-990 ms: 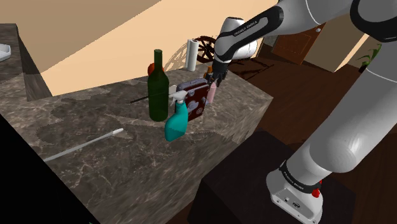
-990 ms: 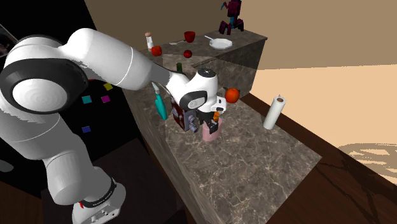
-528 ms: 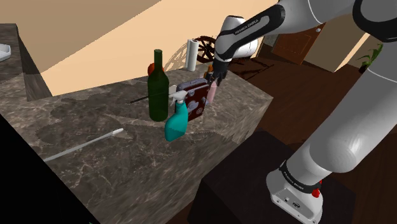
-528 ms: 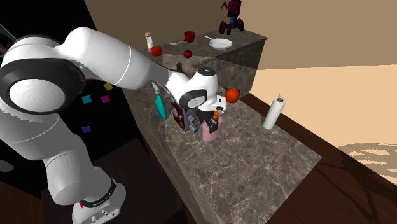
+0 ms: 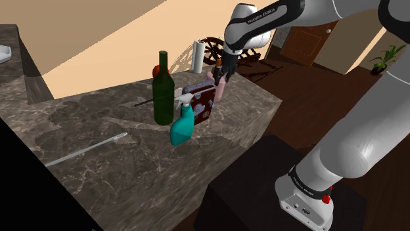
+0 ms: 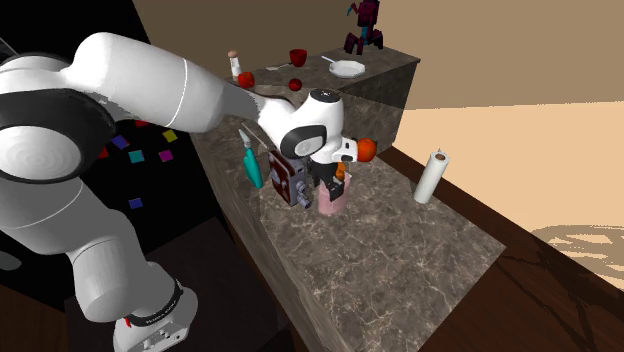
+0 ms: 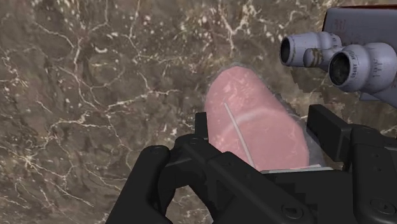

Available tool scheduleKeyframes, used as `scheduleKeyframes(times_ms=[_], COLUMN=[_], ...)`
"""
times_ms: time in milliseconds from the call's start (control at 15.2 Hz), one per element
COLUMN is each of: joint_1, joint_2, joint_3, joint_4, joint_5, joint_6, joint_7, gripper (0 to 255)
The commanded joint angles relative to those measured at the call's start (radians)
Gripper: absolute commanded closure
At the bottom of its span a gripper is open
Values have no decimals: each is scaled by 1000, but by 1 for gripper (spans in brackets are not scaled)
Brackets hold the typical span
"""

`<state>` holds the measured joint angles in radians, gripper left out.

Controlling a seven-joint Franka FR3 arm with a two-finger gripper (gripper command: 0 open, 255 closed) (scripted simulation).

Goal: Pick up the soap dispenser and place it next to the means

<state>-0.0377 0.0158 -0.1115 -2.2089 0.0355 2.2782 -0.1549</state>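
Gripper (image 7: pixel 261 127) clamped on pink soap dispenser (image 7: pixel 245 105), its top hidden, 2-lens box (image 7: pixel 356 60) cut off

One soap dispenser (image 7: pixel 254 127), one camera (image 5: pixel 202 98), one wine bottle (image 5: pixel 163 92)

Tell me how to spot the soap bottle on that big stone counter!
Find the dark marbled counter, where a green bottle, a teal spray bottle and a dark red box with lenses cluster. Right beside that box is the soap dispenser, clasped in the black claw. It is the only pale pink, rounded one.
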Motion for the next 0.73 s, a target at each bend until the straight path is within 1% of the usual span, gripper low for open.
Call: scheduleKeyframes(times_ms=[0,660], joint_1=[-1,-1], joint_2=[-13,-69], joint_3=[-1,0], joint_4=[13,89], joint_5=[-2,-13], joint_6=[-26,-158], joint_7=[0,9], gripper=[255,255])
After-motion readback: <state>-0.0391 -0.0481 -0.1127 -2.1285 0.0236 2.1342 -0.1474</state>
